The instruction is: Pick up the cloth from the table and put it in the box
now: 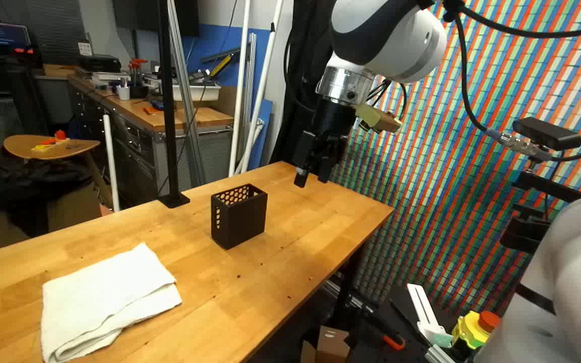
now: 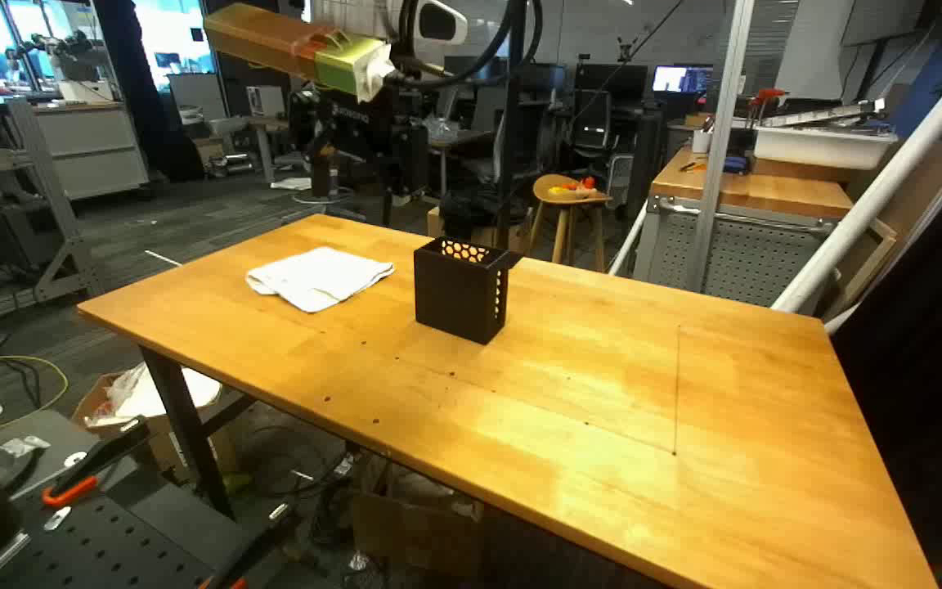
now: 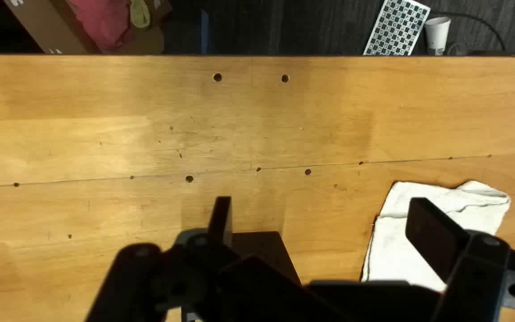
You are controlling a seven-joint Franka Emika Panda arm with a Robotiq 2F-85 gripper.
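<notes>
A folded white cloth (image 1: 106,295) lies flat on the wooden table (image 1: 205,322). It also shows in an exterior view (image 2: 320,278) and at the lower right of the wrist view (image 3: 396,250). A black open-topped box (image 1: 240,219) with honeycomb holes stands upright on the table, apart from the cloth. The box also shows in an exterior view (image 2: 456,294), and partly behind the gripper in the wrist view (image 3: 264,250). My gripper (image 1: 312,179) is raised above the table, touching neither. In the wrist view its fingers (image 3: 320,201) are wide apart with nothing between them.
A black post (image 1: 173,199) stands at the table's edge near the box. White poles (image 1: 265,96) lean beyond that edge. A striped curtain (image 1: 452,201) hangs beside the table. A workbench (image 1: 189,118) and a stool (image 1: 51,146) stand behind.
</notes>
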